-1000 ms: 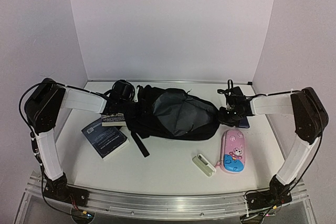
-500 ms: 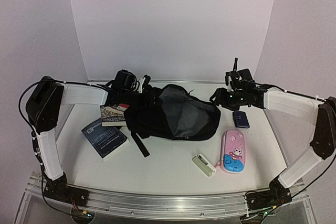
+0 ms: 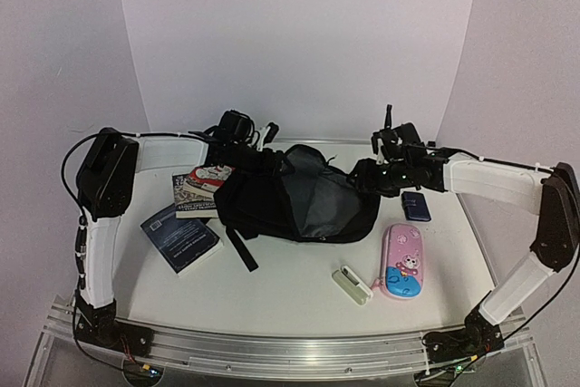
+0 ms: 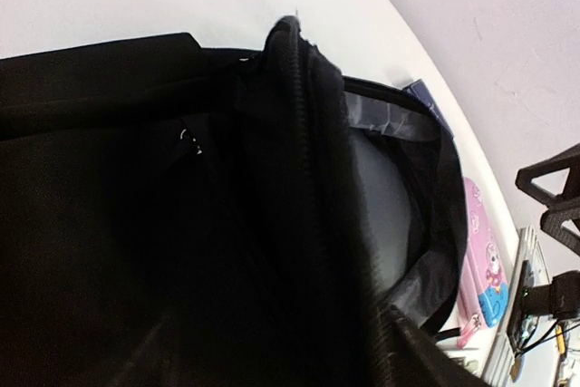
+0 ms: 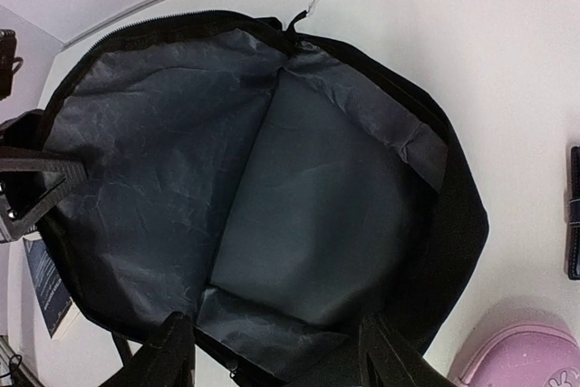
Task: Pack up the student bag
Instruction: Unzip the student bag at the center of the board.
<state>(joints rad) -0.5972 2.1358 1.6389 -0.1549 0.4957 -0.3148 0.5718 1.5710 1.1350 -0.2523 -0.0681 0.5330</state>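
The student bag (image 3: 299, 201) lies on its side in the middle of the table, black, its main compartment unzipped and the grey lining (image 5: 272, 197) showing. My left gripper (image 3: 257, 138) hangs over the bag's far left corner. In the left wrist view black fabric (image 4: 181, 224) fills the left and middle of the frame and both fingertips show, blurred at the bottom. My right gripper (image 3: 367, 176) hovers at the bag's right end, open, with the rim of the opening below its spread fingers (image 5: 172, 351). Neither gripper holds anything.
Three books lie left of the bag: a red and white one on top of one with a pale printed cover (image 3: 201, 188), and a dark blue one (image 3: 181, 237). A pink cartoon pencil case (image 3: 403, 260), a small white block (image 3: 352, 285) and a dark blue wallet (image 3: 417, 206) lie right of it.
Both grippers have opened. The left arm slid right along the bag's far edge. The right arm rose from beside the dark blue wallet and swung left over the bag's right end.
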